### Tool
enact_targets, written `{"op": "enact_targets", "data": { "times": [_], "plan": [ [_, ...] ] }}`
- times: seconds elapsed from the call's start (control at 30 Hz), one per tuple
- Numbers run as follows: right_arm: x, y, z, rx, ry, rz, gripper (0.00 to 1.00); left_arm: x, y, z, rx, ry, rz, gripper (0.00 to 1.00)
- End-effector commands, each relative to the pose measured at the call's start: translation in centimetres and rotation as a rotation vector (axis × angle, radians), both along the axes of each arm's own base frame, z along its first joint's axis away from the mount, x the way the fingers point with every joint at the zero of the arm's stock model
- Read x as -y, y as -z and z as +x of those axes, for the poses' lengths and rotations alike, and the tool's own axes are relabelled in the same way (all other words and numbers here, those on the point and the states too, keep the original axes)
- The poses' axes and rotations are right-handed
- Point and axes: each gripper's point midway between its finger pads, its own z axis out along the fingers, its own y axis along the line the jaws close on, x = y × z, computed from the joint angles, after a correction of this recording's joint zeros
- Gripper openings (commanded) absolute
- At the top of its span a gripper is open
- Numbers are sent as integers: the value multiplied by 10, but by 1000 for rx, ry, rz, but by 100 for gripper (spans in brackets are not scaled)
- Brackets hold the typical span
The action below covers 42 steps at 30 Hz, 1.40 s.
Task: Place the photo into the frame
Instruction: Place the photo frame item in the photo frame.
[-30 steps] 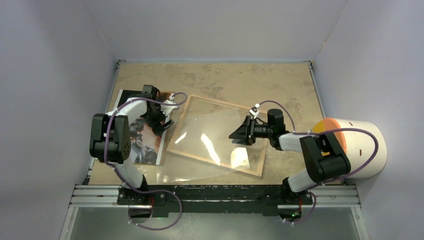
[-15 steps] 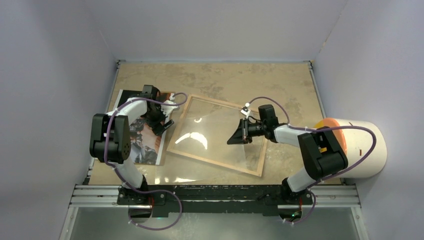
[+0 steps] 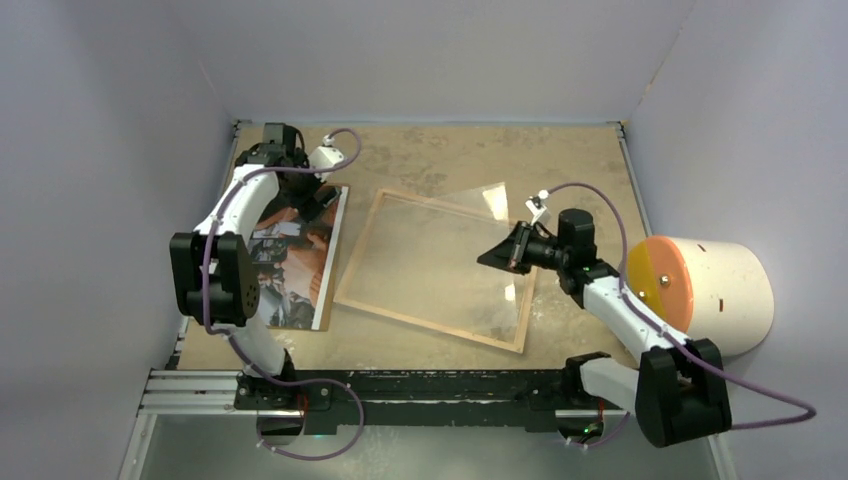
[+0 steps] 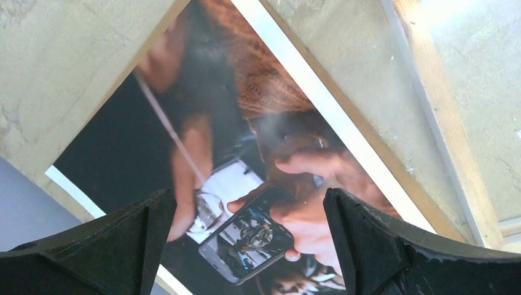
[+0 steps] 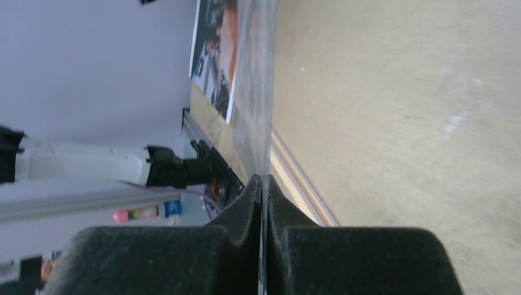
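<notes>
The photo (image 3: 295,265), a dark glossy print with orange-brown patches and a white border, lies flat at the table's left. Seen from the left wrist, the photo (image 4: 203,141) fills the middle of the view. My left gripper (image 3: 316,203) hovers open over its far end, and in its own view the left gripper (image 4: 246,203) has nothing between its fingers. The frame (image 3: 428,324) lies wood-face up in the middle. My right gripper (image 3: 487,258) is shut on the edge of a clear sheet (image 3: 440,260), held tilted above the frame. The right wrist view shows the gripper (image 5: 262,181) pinching the sheet (image 5: 255,80).
A white cylinder with an orange face (image 3: 700,290) lies at the table's right edge. A brown board edge (image 4: 368,132) shows under the photo's border. Grey walls close in the left, far and right sides. The frame's rail (image 4: 442,110) runs beside the photo.
My right gripper closed on the clear sheet and raised it, swinging toward the far right. My left arm lifted off the photo's middle and moved to its far end.
</notes>
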Motion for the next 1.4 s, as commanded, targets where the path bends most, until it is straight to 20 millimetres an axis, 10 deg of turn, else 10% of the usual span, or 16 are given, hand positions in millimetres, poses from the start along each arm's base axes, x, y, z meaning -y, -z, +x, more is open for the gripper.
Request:
{"op": "enact_targets", "data": {
  "times": [0.0,0.47,1.37],
  "plan": [
    [26,22,-1,-124,143,-24,0,12,12,-3,-63,-11,-81,100],
    [30,26,13,-113,176,37,0,63,63,-32,-213,90,-171,99],
    [45,33,33,-107,279,50,0,61,82,-44,-248,104,-156,97]
  ]
}}
